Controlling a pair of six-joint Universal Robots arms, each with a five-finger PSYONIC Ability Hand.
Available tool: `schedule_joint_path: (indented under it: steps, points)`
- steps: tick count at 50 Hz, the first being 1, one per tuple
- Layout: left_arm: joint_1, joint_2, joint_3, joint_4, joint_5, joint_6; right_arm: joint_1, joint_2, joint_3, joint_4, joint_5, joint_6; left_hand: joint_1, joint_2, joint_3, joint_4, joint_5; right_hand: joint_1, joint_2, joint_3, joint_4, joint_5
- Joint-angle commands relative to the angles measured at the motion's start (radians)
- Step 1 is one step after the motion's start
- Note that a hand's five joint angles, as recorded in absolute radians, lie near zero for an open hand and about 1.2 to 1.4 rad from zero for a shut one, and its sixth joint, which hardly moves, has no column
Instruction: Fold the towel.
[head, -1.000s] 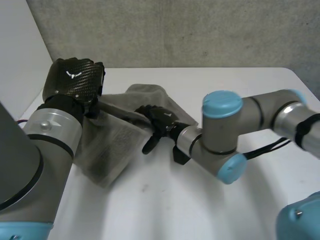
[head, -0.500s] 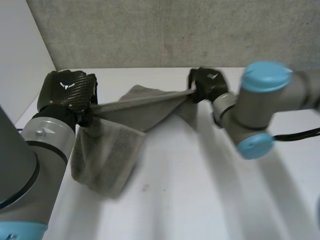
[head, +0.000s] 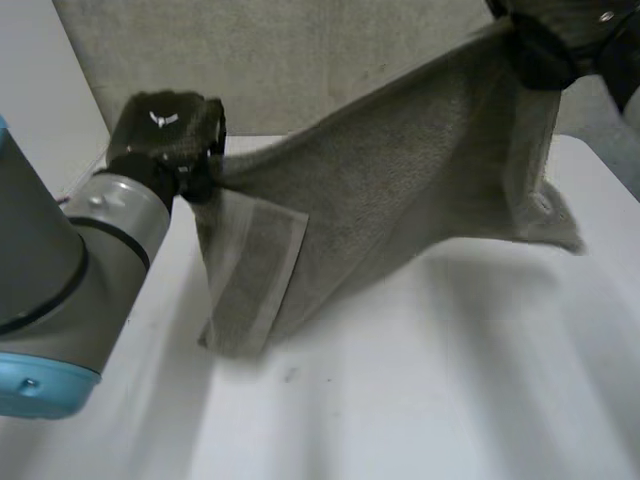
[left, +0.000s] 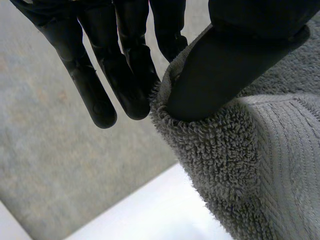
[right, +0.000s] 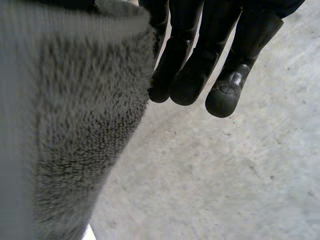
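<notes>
A rough grey wall (head: 300, 60) stands behind a white table (head: 420, 400). Above that table a grey terry towel (head: 400, 190) is stretched in the air between the two hands.

The left hand (head: 165, 135), black and ending the grey left arm (head: 70, 270), is at the towel's lower corner near the table's far left side. In the left wrist view its thumb (left: 220, 70) presses the towel's looped edge against the side of its straight fingers (left: 125, 75), so the corner is pinched there; the other fingers stand free beside it. Below this hand a hemmed strip of the cloth hangs down, with its lowest edge close to or on the table.

The right hand (head: 545, 50) is high up and holds the opposite corner well above the table. In the right wrist view its fingers (right: 197, 65) reach out nearly straight and close together, with the towel's edge caught beside the nearest of them; the thumb is hidden behind the cloth. From this hand the towel slopes down to the left hand, and a loose flap hangs beneath the right hand, clear of the table.
</notes>
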Motion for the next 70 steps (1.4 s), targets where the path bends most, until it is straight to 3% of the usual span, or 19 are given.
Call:
schedule_joint_path:
  steps: [1,8,19,24,27,31,35,38,43,46,51,59,67,69,70]
  points:
    - [0.067,-0.037,0.118,-0.155,0.059,-0.002,0.050,0.219,-0.197,0.348,0.080,-0.229,0.195,0.179,0.181,0.179,0.205,0.065,0.056,0.058,0.057,0.053]
    - [0.079,-0.255,0.299,-0.309,0.093,0.000,0.133,0.515,-0.395,0.487,0.154,-0.282,0.195,0.179,0.181,0.179,0.205,0.065,0.056,0.058,0.057,0.053]
    - [0.081,-0.498,0.563,-0.328,0.103,0.018,0.140,0.803,-0.711,0.477,0.166,-0.279,0.195,0.179,0.181,0.179,0.205,0.065,0.056,0.058,0.057,0.053]
    - [0.082,-0.561,0.788,-0.219,0.099,0.098,0.141,0.936,-1.128,0.354,0.217,-0.265,0.195,0.179,0.181,0.179,0.205,0.065,0.056,0.058,0.057,0.053]
    - [0.087,-0.558,0.834,-0.160,0.098,0.103,0.141,0.944,-1.208,0.289,0.221,-0.262,0.195,0.179,0.181,0.179,0.205,0.065,0.056,0.058,0.057,0.053]
    - [0.117,-0.487,0.881,0.018,0.095,0.098,0.133,0.912,-1.314,0.131,0.221,-0.257,0.195,0.179,0.181,0.179,0.205,0.065,0.056,0.058,0.057,0.053]
    - [0.150,-0.414,0.842,0.145,0.093,0.097,0.130,0.835,-1.278,0.125,0.206,-0.227,0.195,0.179,0.181,0.179,0.205,0.065,0.056,0.058,0.057,0.053]
    - [0.160,-0.404,0.822,0.146,0.095,0.093,0.130,0.820,-1.241,0.152,0.186,-0.223,0.195,0.179,0.181,0.179,0.205,0.065,0.056,0.058,0.057,0.053]
    - [0.189,-0.386,0.660,0.038,0.109,0.092,0.129,0.771,-1.010,0.377,0.056,-0.251,0.195,0.179,0.181,0.179,0.205,0.065,0.056,0.058,0.057,0.053]
    - [0.199,-0.384,0.601,0.002,0.119,0.093,0.129,0.771,-0.948,0.424,0.030,-0.274,0.195,0.179,0.181,0.179,0.205,0.065,0.056,0.058,0.057,0.053]
    - [0.231,-0.381,0.327,-0.093,0.168,0.101,0.126,0.777,-0.651,0.508,-0.013,-0.383,0.195,0.179,0.181,0.179,0.205,0.065,0.056,0.058,0.057,0.053]
    - [0.243,-0.395,0.066,-0.098,0.193,0.126,0.112,0.864,-0.420,0.476,-0.018,-0.412,0.195,0.179,0.181,0.179,0.205,0.065,0.056,0.058,0.057,0.053]
    - [0.242,-0.398,-0.043,-0.015,0.195,0.178,0.100,0.875,-0.288,0.245,-0.012,-0.136,0.195,0.179,0.181,0.179,0.205,0.065,0.056,0.058,0.057,0.053]
    - [0.242,-0.397,-0.049,0.002,0.195,0.179,0.100,0.875,-0.288,0.244,-0.012,-0.136,0.195,0.179,0.181,0.179,0.205,0.065,0.056,0.058,0.057,0.053]
    - [0.242,-0.396,-0.049,0.002,0.195,0.179,0.081,0.863,-0.264,0.202,-0.009,-0.065,0.195,0.179,0.181,0.179,0.205,-0.134,-0.144,-0.141,-0.143,-0.146]
